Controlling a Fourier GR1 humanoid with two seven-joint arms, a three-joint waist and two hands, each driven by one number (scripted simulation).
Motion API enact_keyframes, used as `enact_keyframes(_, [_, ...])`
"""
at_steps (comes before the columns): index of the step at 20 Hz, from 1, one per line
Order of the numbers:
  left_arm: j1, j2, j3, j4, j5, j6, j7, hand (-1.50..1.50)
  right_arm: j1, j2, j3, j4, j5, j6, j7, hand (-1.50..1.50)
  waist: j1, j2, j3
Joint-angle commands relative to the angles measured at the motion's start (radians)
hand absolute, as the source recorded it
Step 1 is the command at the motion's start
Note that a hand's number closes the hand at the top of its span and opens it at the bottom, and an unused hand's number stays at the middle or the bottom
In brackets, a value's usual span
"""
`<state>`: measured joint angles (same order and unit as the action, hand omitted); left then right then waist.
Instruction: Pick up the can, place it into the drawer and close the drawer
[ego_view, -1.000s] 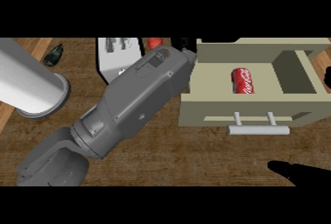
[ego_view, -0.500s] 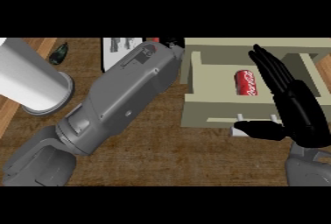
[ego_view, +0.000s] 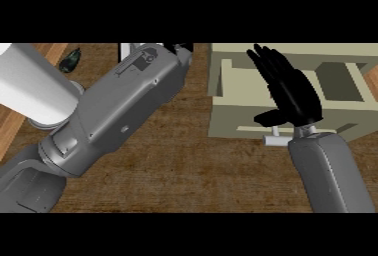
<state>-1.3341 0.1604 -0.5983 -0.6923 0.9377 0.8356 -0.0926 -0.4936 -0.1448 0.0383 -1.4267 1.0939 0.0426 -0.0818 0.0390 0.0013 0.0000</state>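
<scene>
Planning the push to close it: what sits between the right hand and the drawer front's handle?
Nothing in the head view: the right hand, fingers straight, hangs over the drawer, its thumb just above the handle.

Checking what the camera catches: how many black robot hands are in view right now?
2: the right black hand, fingers straight, over the beige drawer; the left black hand barely shows at the top edge.

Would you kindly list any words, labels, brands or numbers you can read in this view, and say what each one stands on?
No text can be read anywhere in this view.
Left forearm: small dark marks on its grey casing, too small to read.
Drawer and its handle: plain, no lettering.
White cylinder at the left: no lettering.
Can: hidden behind the right hand, so any label cannot be seen.
</scene>
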Motion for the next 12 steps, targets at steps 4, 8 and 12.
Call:
enact_keyframes(4, [0.061, 0.077, 0.009, -0.117, -0.037, 0.009, 0.06, -1.5, -0.161, 0.048, -0.023, 0.376, 0.105, -0.206, -0.001, -1.5, 0.0, 0.003, 0.001])
enact_keyframes(8, [0.121, 0.127, 0.013, -0.169, -0.056, -0.008, 0.062, -1.5, -0.196, 0.023, -0.044, 0.556, 0.162, -0.333, -0.025, -1.5, 0.01, 0.007, 0.001])
enact_keyframes(12, [0.124, 0.195, 0.026, -0.216, -0.066, -0.013, 0.119, -1.5, -0.233, 0.049, -0.062, 0.675, 0.199, -0.455, -0.008, -1.5, 0.008, 0.008, 0.001])
